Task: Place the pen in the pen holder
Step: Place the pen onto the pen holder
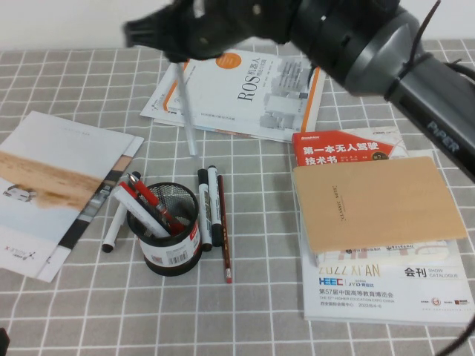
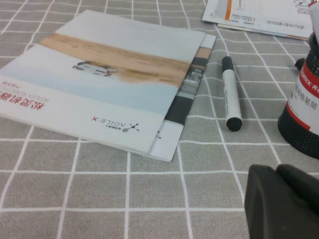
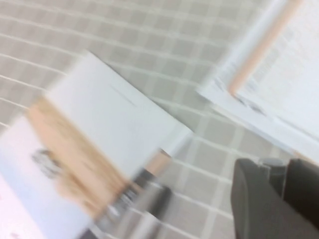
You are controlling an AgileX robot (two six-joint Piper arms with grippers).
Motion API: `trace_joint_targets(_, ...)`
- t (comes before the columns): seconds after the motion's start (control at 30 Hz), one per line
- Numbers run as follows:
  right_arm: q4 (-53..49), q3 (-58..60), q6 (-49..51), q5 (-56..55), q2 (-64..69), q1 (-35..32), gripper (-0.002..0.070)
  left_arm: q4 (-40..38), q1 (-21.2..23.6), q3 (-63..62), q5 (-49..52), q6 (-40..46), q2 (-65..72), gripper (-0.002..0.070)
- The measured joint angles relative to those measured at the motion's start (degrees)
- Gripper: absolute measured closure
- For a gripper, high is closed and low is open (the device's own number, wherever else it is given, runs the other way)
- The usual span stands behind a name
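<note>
My right gripper (image 1: 175, 53) reaches across to the back of the table and is shut on the top end of the thin pale pen (image 1: 185, 111). The pen hangs down at a slant, its lower tip well above the tablecloth in front of the ROS book. In the right wrist view the pen's grey end (image 3: 271, 172) sits between the fingers of that gripper (image 3: 273, 167). The black mesh pen holder (image 1: 172, 226) stands nearer to me, holding red pens and a white marker; its side shows in the left wrist view (image 2: 304, 114). My left gripper (image 2: 281, 196) is shut and empty, low, near the holder.
Two black-capped white markers (image 1: 210, 204) and a dark red pencil (image 1: 224, 233) lie right of the holder; another marker (image 2: 231, 92) lies to its left. A brochure (image 1: 52, 185) lies at the left, the ROS book (image 1: 252, 89) at the back, stacked books (image 1: 375, 204) at the right.
</note>
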Motion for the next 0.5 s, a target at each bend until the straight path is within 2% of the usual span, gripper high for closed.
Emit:
trace_joint_targets(0.2,-4.78,10.53,0.0,-18.04,-4.86,3.81,0.0605,0.0,0.0,0.0,0.0,0.0,0.0,0.0678)
trace_joint_targets(0.3,-6.42,23.18,0.0,-36.01,-9.19,4.37,0.0605,0.0,0.0,0.0,0.0,0.0,0.0,0.0678)
trace_joint_targets(0.43,-5.91,43.26,0.0,-68.15,-15.37,3.4,0.0605,0.0,0.0,0.0,0.0,0.0,0.0,0.0678)
trace_joint_targets(0.5,-4.62,50.02,-0.22,-76.56,-17.01,2.95,0.0605,0.0,0.0,0.0,0.0,0.0,0.0,0.0678)
